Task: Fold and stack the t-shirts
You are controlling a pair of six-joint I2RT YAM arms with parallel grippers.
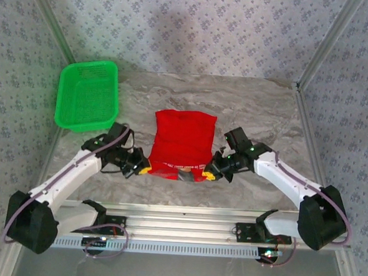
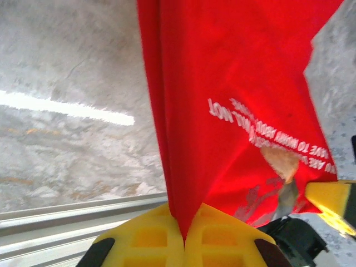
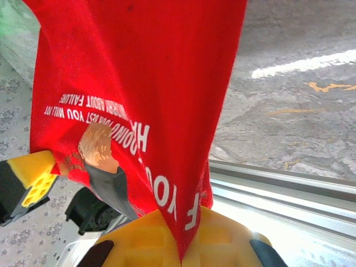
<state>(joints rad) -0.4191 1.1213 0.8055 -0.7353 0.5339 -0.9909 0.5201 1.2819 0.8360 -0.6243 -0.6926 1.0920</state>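
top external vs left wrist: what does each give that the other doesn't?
Top external adds: the green mesh basket at the far left of the table, and the whole outline of the red t-shirt, lying mid-table.
Left wrist adds: the white lettering printed on the shirt, seen upside down, and the cloth nipped between the left hand's yellow fingers.
Both: the red t-shirt, the table, the left hand shut on one near corner, and the right hand at the other.

The grey marbled table [image 1: 261, 105] bears a green mesh basket [image 1: 86, 97] far-left and a red t-shirt [image 1: 183, 138] mid-table.
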